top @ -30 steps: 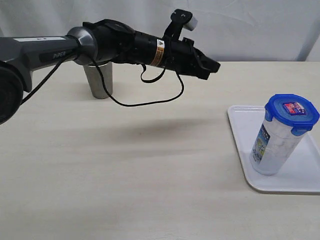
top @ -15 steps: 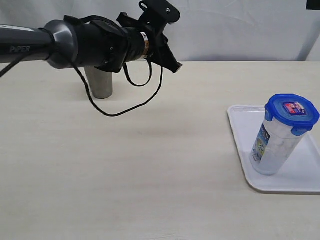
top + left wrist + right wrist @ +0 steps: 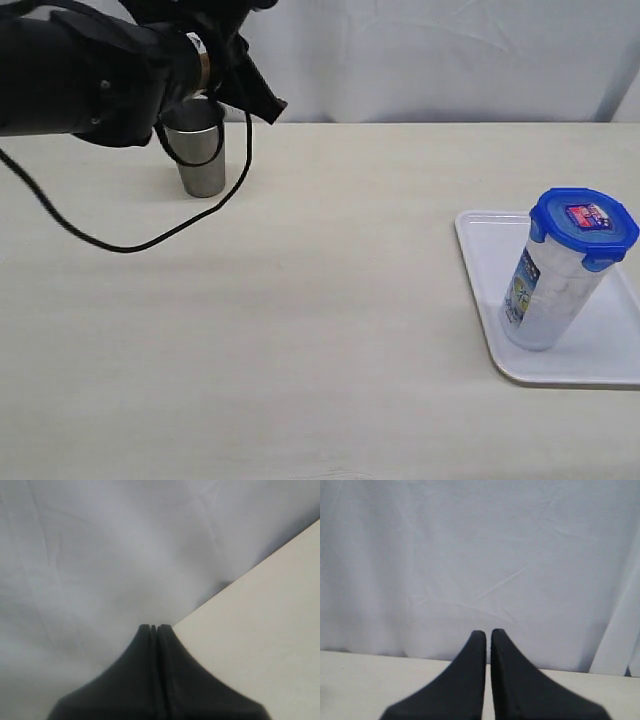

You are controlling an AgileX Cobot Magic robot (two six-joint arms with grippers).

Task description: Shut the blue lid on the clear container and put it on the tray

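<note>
Nearest us, on the right, the tray [image 3: 610, 368] lies flat on the surface [image 3: 320, 330]. On it stands the clear container [image 3: 553, 295], with the blue lid [image 3: 584, 226] seated on its rim, sticker up, and the colourful label on its side. Now we cross the bare middle of the surface to the far left, where a steel cup [image 3: 200, 165] stands upright near the back edge. The left arm [image 3: 90, 75] hangs over it and hides part of its rim, well apart from the container, with a black cable [image 3: 130, 247] looping below. The left fingers [image 3: 266, 102] are pressed together, tip to tip in the wrist view. The right fingers [image 3: 480, 639] are drawn together too, leaving only a thin slit, and they point at the white cloth [image 3: 480, 540] behind the surface.
</note>
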